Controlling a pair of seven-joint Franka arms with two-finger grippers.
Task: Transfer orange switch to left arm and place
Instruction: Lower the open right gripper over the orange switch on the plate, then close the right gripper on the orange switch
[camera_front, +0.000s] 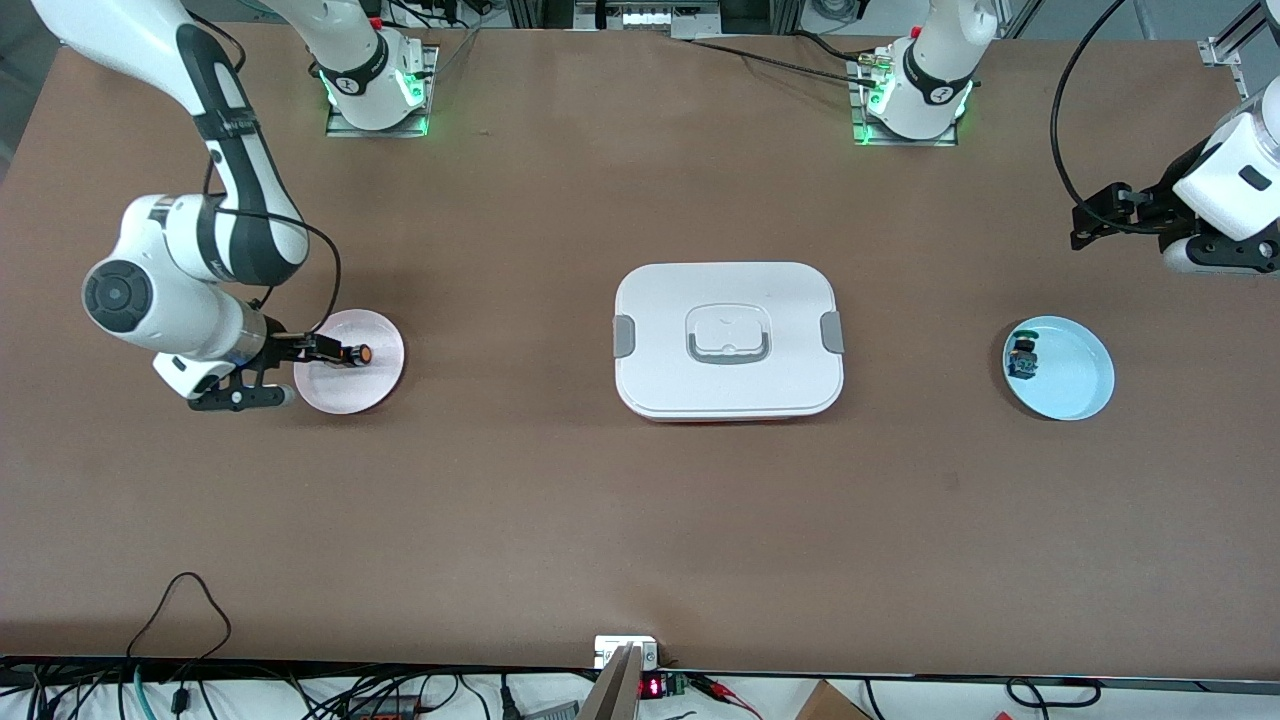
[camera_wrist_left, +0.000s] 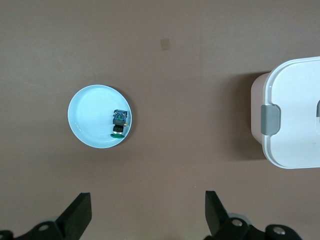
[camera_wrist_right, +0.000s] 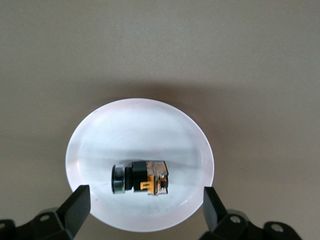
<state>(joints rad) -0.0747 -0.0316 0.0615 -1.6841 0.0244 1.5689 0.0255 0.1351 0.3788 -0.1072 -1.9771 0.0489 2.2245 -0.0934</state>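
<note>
The orange switch (camera_front: 354, 354) lies on its side on a small pink plate (camera_front: 372, 388) near the right arm's end of the table. In the right wrist view the switch (camera_wrist_right: 140, 178) shows its black body and yellowish base, on the plate (camera_wrist_right: 140, 125). My right gripper (camera_front: 245, 397) hangs open and empty above the plate's edge, and its fingertips (camera_wrist_right: 80, 200) stand wide apart on either side of the switch, clear of it. The white lidded box (camera_front: 728, 340) sits at the table's middle. My left gripper (camera_front: 1235, 258) waits open and empty (camera_wrist_left: 148, 215) in the air at the left arm's end.
A light blue plate (camera_front: 1075, 385) near the left arm's end holds a small switch with a green cap and blue base (camera_front: 1022, 358). That plate (camera_wrist_left: 90, 112) and one grey-clipped end of the box (camera_wrist_left: 295, 120) also show in the left wrist view.
</note>
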